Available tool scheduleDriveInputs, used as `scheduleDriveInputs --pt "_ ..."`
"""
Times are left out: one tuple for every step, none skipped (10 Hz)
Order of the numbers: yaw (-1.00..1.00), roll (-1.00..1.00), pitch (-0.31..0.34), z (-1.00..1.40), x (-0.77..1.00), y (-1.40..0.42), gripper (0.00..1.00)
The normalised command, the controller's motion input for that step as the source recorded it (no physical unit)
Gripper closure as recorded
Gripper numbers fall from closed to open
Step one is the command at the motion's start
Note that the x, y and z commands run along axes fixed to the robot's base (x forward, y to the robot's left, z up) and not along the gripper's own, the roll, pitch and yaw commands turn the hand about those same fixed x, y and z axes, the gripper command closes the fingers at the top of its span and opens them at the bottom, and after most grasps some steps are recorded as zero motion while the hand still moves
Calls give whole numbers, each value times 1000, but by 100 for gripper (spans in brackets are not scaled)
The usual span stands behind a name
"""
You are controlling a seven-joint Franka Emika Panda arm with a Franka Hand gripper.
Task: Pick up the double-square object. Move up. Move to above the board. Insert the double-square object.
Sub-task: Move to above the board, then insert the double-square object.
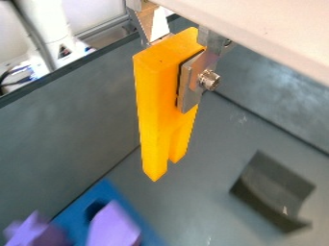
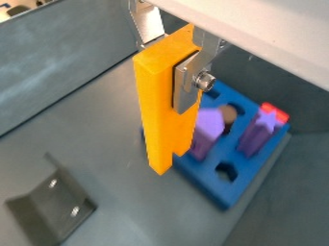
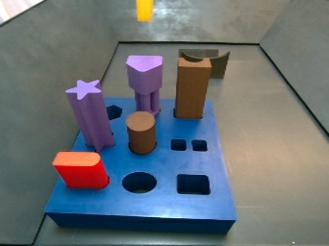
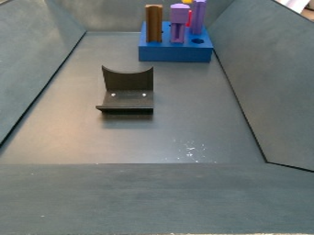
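Note:
My gripper [image 1: 171, 58] [image 2: 171, 53] is shut on the double-square object [image 1: 164, 106] [image 2: 162, 106], a tall yellow-orange block that hangs upright in both wrist views. One silver finger [image 1: 193, 82] presses its side, and the other finger shows behind its upper end. In a side view only the block's lower end [image 3: 142, 10] shows at the upper edge, high beyond the board [image 3: 77, 197]. The bright-blue board [image 2: 234, 183] lies below and to one side of the block. Two small square holes [image 3: 189, 146] in its top are open. The gripper itself is out of both side views.
On the board stand purple pegs [image 3: 88, 113] [image 3: 145, 82], a tall brown block [image 3: 191, 86], a brown cylinder [image 3: 141, 133] and a red piece [image 3: 81, 169]. A round hole [image 3: 139, 180] and a square hole [image 3: 193, 184] are open. The dark fixture [image 4: 127, 89] [image 1: 272, 187] stands on the grey floor.

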Motion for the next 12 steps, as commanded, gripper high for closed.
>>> scheduleDriveInputs --pt "5 4 130 199 324 -1000 100" --pt "6 1 139 202 342 -1000 100" --pt "8 -1 141 143 269 -687 100" --pt "9 4 128 101 189 -442 100" --pt "6 11 98 59 107 -199 100" --pt "0 0 10 -6 0 0 100" --pt "0 0 14 0 -17 0 100" --pt "0 0 0 0 -66 0 100" --pt "-43 0 26 0 -589 0 100" --pt "-126 -11 106 -31 -251 -40 100" --pt "0 0 16 0 9 0 100" --pt "0 13 0 0 0 -11 100"
